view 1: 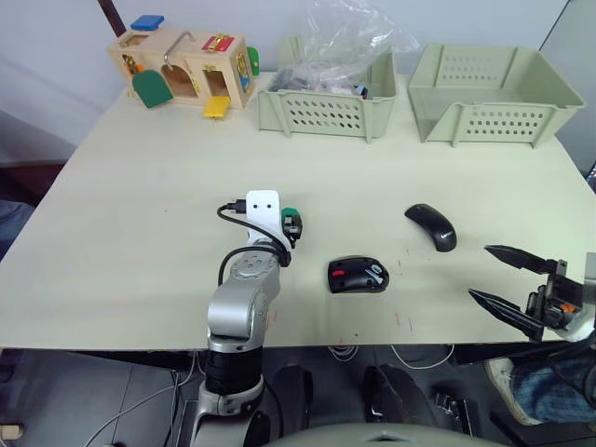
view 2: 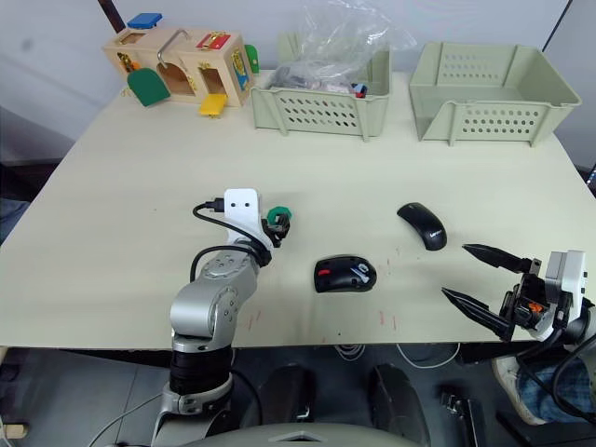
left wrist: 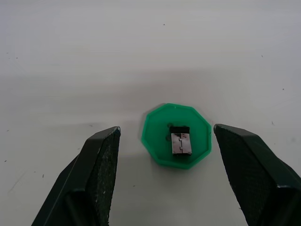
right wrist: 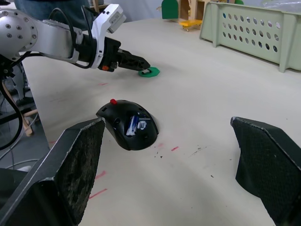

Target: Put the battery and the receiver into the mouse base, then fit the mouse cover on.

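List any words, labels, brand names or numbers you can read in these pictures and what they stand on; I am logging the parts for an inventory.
No text can be read anywhere.
The receiver on the green disc: bare metal and black, no marking.
The mouse base: a blue patch in its top, too small to read.
The mouse cover: plain glossy black.
The wooden toy box and bins: no lettering visible.
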